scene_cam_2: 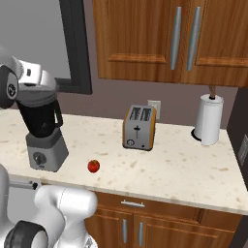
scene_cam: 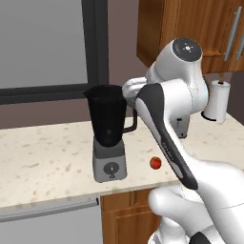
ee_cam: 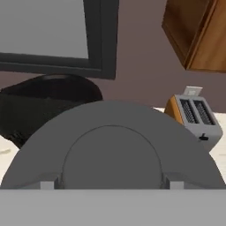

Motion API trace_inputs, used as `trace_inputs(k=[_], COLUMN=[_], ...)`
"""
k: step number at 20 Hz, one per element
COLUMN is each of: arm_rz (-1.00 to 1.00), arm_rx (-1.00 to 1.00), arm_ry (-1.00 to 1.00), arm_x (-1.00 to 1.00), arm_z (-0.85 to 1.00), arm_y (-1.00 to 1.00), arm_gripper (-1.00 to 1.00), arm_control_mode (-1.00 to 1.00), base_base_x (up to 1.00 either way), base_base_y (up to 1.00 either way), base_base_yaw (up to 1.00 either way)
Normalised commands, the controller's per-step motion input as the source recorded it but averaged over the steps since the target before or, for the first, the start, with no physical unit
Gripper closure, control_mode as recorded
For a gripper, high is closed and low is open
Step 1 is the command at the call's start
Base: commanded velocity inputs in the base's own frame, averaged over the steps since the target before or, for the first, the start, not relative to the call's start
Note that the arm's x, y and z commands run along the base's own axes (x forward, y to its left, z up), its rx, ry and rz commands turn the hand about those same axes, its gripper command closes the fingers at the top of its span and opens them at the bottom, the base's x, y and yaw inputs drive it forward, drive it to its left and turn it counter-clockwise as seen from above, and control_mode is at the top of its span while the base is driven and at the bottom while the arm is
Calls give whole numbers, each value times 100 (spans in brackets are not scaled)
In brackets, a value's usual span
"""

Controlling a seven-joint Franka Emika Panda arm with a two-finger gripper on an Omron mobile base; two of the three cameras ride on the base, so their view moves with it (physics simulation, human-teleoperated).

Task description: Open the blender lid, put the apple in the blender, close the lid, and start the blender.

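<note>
The lid (ee_cam: 112,145) was a flat round cap with a raised round part in its centre. In the hand view it looked grey, and it was close in front of the camera. I judged it to be light and stiff, of hard plastic, so it would not bend under pressure. Its smooth knob could slip if the grip was weak. The centre knob, taken at two opposite sides, seemed the good place to hold it.

The pincer (ee_cam: 112,184) stood about half open, one fingertip (ee_cam: 47,184) at each side of the lid's centre knob. The tips appeared to touch its sides, so I judged that the pincer held the lid by that knob and nothing else.

The dark jar of the blender (scene_cam: 108,128) was seen behind the lid and to its left in the hand view. In the left base view the mouth of the jar seemed uncovered, so the lid was probably off the blender, near its top on the handle side. How far it was from the rim I could not tell.

The apple (scene_cam: 155,163) lay on the worktop (scene_cam_2: 184,164), near the base of the blender on its handle side, toward the front edge. It was small, round and firm, and could roll if pushed. The toaster (scene_cam_2: 139,127) stood further from the blender on the same side.
</note>
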Motion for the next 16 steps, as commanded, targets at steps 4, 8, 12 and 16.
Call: trace_inputs(k=[4,8,12,16], arm_rz=[-13,-11,-9,-9], arm_rx=[1,0,0,0], arm_ry=[0,0,0,0], arm_x=[-30,-16,-9,-3], arm_z=[-35,-41,-43,-54], arm_y=[-96,-100,-100,-100], arm_gripper=[100,100,100,100], arm_control_mode=[-100,-100,-100,-100], base_base_x=[0,0,0,0], base_base_y=[0,0,0,0], base_base_yaw=[0,0,0,0])
